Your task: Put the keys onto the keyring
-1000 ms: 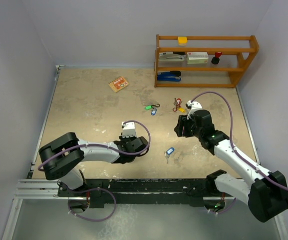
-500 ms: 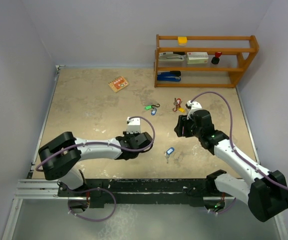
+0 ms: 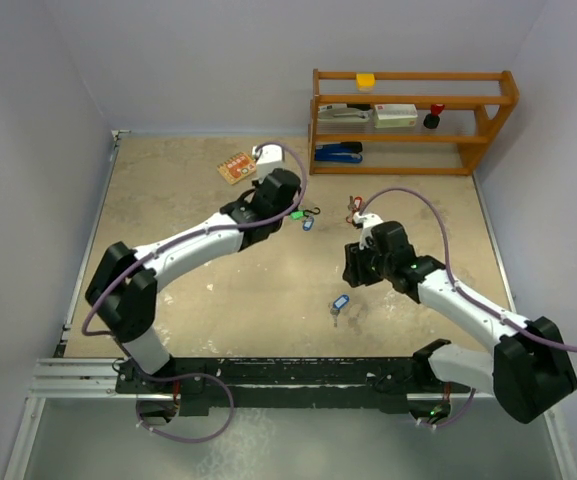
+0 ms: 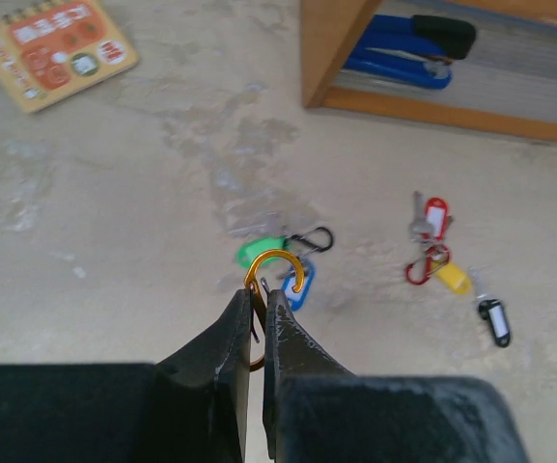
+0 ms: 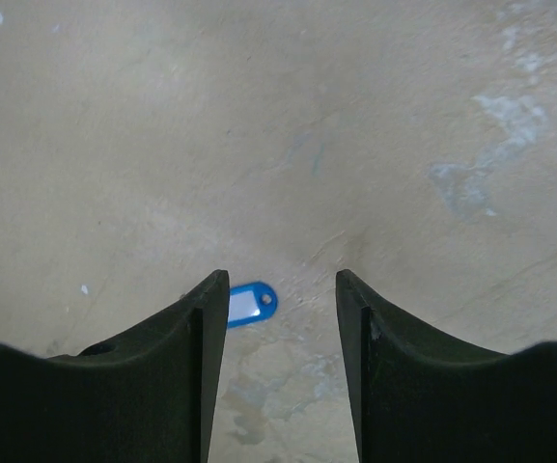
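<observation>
I had my left hand (image 4: 257, 297) pinched tight on the orange keyring (image 4: 280, 275); my right hand (image 5: 283, 289) was about half open and closing near a blue-tagged key (image 5: 251, 305) on the table (image 5: 403, 116).

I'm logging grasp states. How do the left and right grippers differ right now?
The left gripper has its jaws shut on the orange keyring; the right gripper has its jaws open, holding nothing. The left gripper is by the green-tagged key, towards the wooden shelf; the right gripper is over a lone blue-tagged key, nearer the arm bases. The right slants down at the table; the left points more forward than down.
</observation>
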